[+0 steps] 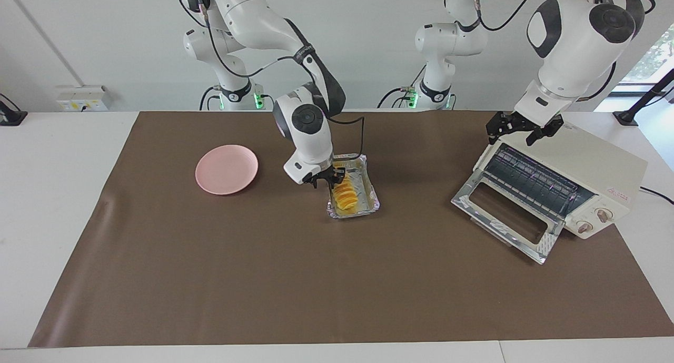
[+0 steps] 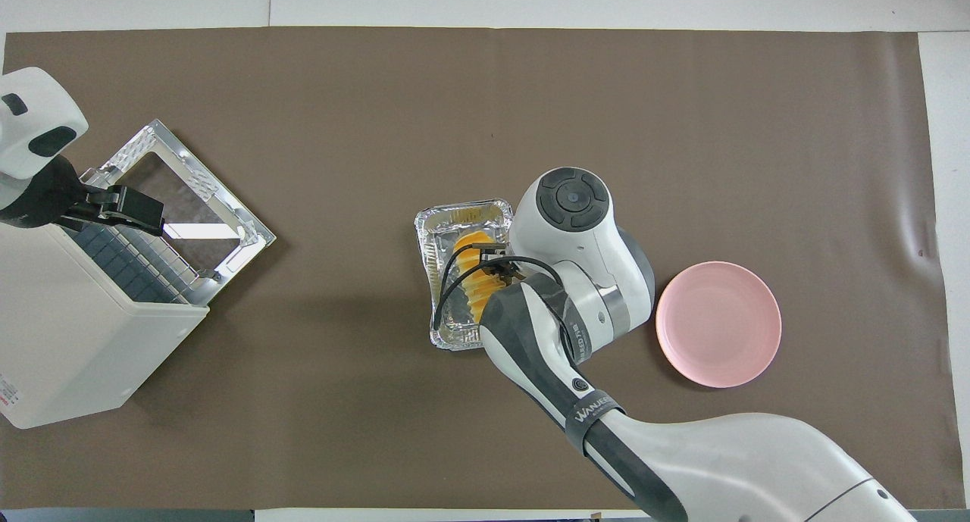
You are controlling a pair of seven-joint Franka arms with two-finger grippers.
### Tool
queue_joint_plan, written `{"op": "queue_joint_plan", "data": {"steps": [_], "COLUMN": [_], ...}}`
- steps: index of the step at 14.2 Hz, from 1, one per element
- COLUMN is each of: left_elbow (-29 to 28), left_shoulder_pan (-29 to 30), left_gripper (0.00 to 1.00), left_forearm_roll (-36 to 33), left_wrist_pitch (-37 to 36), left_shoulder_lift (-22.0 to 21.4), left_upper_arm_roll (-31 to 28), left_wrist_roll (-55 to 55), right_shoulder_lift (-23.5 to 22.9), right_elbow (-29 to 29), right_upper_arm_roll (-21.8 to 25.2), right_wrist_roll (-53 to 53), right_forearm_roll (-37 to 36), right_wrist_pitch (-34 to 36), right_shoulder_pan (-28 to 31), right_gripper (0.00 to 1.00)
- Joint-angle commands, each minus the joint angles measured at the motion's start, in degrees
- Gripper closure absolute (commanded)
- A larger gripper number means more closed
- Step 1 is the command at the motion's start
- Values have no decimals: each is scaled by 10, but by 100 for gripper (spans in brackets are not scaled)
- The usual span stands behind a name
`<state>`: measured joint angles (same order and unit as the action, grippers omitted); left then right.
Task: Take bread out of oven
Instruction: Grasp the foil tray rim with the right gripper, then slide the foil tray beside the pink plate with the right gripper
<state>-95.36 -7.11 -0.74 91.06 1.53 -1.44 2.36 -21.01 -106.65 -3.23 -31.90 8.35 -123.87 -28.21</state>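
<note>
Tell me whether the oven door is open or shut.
Open. The oven door is folded down flat onto the mat in front of it, leaving the wire rack exposed; no bread shows inside.

bread (image 2: pixel 471 276): we see only part of the loaf; the right arm's wrist and cable cover its end nearer the robots.
foil tray (image 2: pixel 459 219): the corner toward the plate is hidden under the right arm in the overhead view.
right gripper (image 1: pixel 327 177): we cannot tell if its fingertips touch the bread.
oven (image 2: pixel 72 355): cut off by the overhead picture's edge; the red label is too small for us to read.
left gripper (image 1: pixel 518 130): whether it touches the oven top, we cannot tell.
</note>
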Motion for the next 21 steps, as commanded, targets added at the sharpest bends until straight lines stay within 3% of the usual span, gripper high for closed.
{"op": "queue_joint_plan", "data": {"steps": [1, 3, 4, 12, 16, 19, 21], "left_elbow": [-11, -12, -4, 10, 8, 7, 6], "left_shoulder_pan": [-4, -4, -4, -6, -7, -7, -7], "left_gripper": [0, 0, 0, 0, 0, 0, 0], "left_forearm_roll": [12, 19, 21, 36, 37, 37, 37], "left_wrist_pitch": [8, 13, 8, 17, 10, 11, 14], "left_shoulder_lift": [-11, -14, -8, -3, -5, -7, -7], "left_upper_arm_roll": [1, 0, 0, 0, -1, -1, -1], "left_wrist_roll": [4, 4, 4, -34, -33, -33, -32], "right_shoulder_lift": [20, 20, 20, 21, 19, 9, 4], "right_elbow": [-24, -24, -23, 1, 60, 119, 126], "right_upper_arm_roll": [0, 0, 0, 1, 3, 3, 5], "right_wrist_roll": [-9, -9, -8, 21, 127, 236, 314], "right_forearm_roll": [12, 12, 12, 12, 78, 80, 78], "right_wrist_pitch": [-12, -12, -12, -1, 52, 113, 118], "right_shoulder_pan": [-1, -1, -1, 19, 101, 180, 227], "right_gripper": [72, 95, 100, 100, 100, 100, 100]}}
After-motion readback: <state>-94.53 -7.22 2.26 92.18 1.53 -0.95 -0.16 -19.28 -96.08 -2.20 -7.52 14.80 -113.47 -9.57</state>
